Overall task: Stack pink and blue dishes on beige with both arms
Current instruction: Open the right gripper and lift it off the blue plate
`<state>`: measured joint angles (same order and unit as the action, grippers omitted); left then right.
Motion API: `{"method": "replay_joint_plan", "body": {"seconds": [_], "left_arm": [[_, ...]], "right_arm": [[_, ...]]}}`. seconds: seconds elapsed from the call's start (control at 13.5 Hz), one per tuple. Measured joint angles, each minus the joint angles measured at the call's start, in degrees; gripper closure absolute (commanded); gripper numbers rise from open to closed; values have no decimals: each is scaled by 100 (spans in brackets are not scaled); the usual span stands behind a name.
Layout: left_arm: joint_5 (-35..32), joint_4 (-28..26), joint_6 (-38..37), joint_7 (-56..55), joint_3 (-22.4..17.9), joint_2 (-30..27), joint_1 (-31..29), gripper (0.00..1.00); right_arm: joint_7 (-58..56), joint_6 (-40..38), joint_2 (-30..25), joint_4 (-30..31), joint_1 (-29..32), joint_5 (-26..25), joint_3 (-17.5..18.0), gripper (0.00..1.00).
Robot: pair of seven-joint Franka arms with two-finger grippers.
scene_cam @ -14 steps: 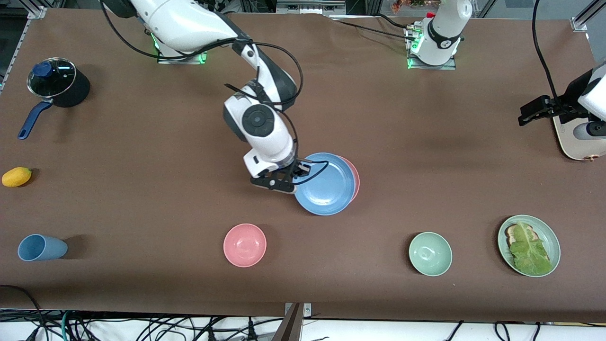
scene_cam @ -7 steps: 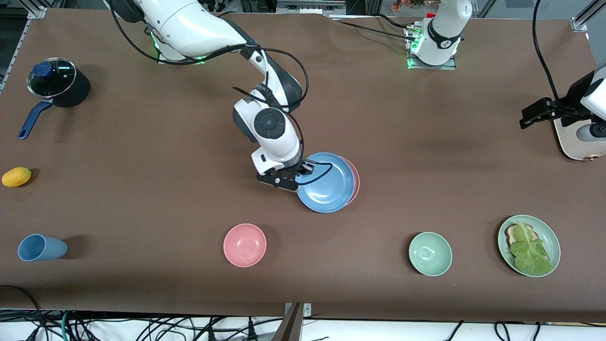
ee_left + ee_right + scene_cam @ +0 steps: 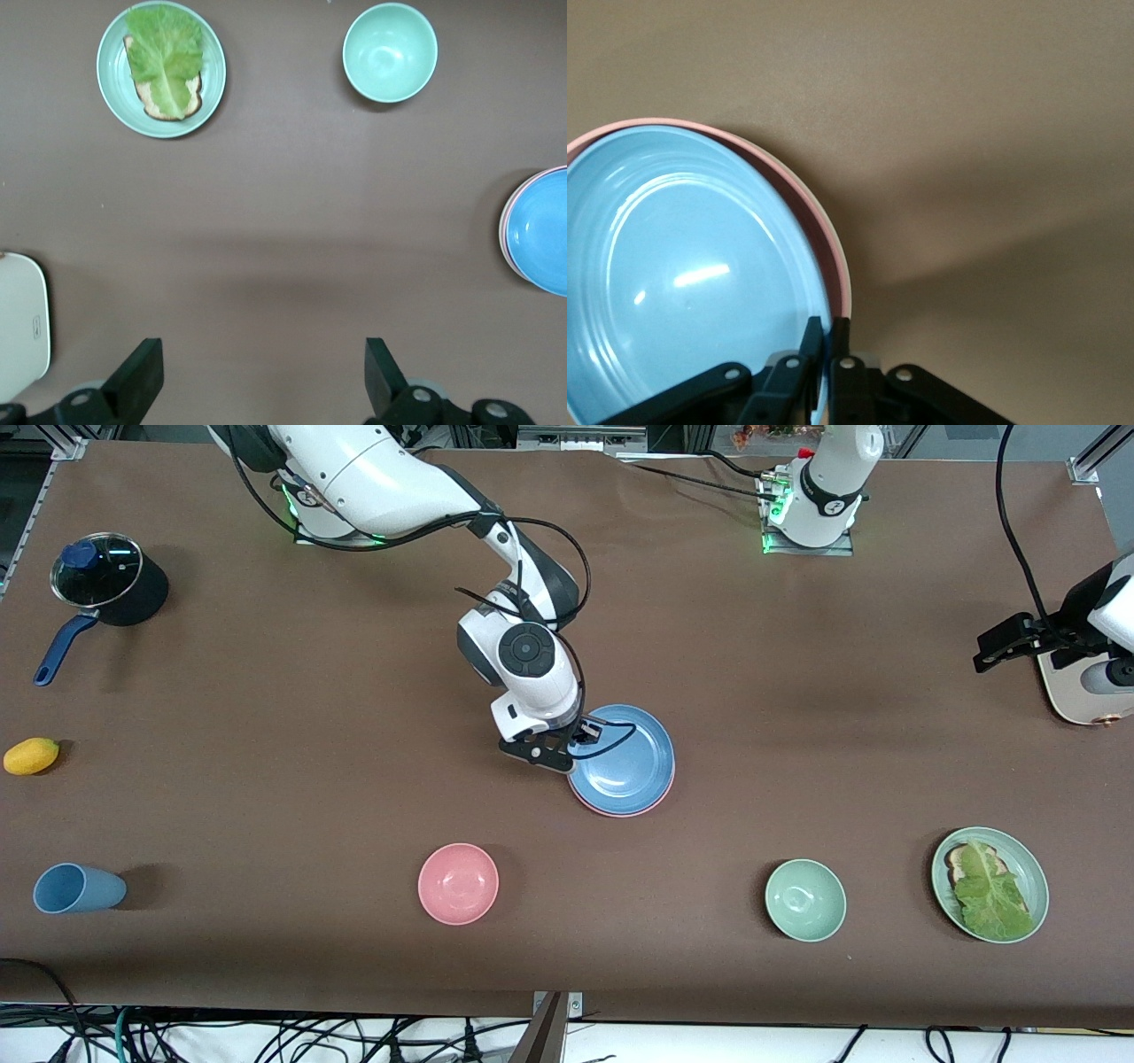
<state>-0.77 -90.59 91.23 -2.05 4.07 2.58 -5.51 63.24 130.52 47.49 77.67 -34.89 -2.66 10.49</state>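
Observation:
My right gripper (image 3: 580, 737) is shut on the rim of the light blue plate (image 3: 625, 762) at mid-table. The blue plate lies almost squarely over the salmon pink plate (image 3: 620, 812), of which only a thin rim shows. In the right wrist view the fingers (image 3: 813, 341) pinch the blue plate (image 3: 682, 274) at its edge, with the pink rim (image 3: 835, 257) just outside it. A thin pale edge under the pink rim may be the beige plate; otherwise it is hidden. My left gripper (image 3: 985, 651) waits open in the air beside the toaster, with nothing between its fingers (image 3: 142, 376).
A pink bowl (image 3: 458, 883), a green bowl (image 3: 804, 899) and a green plate with bread and lettuce (image 3: 990, 883) lie nearer the front camera. The blue cup (image 3: 75, 887), a yellow fruit (image 3: 31, 755) and a lidded pot (image 3: 106, 589) stand at the right arm's end. The cream toaster (image 3: 1085, 691) is at the left arm's end.
My right gripper has carried the blue plate toward the left arm's end, from covering most of the pink plate to nearly centred over it. The left gripper has barely shifted.

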Motion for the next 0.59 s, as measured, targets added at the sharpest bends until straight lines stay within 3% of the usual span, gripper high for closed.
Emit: {"method": "replay_joint_plan", "body": {"seconds": [0.3, 0.37, 0.44, 0.59], "left_arm": [[105, 0, 74, 17, 1, 1, 12, 0], [105, 0, 74, 19, 1, 2, 12, 0], [105, 0, 75, 20, 1, 3, 12, 0], [106, 0, 76, 22, 1, 3, 12, 0]], "right_arm": [[0, 28, -21, -57, 10, -15, -66, 20], [-7, -55, -58, -70, 12, -46, -141, 8], [-37, -214, -102, -110, 16, -99, -232, 3], [-298, -503, -255, -239, 62, -156, -454, 0]]}}
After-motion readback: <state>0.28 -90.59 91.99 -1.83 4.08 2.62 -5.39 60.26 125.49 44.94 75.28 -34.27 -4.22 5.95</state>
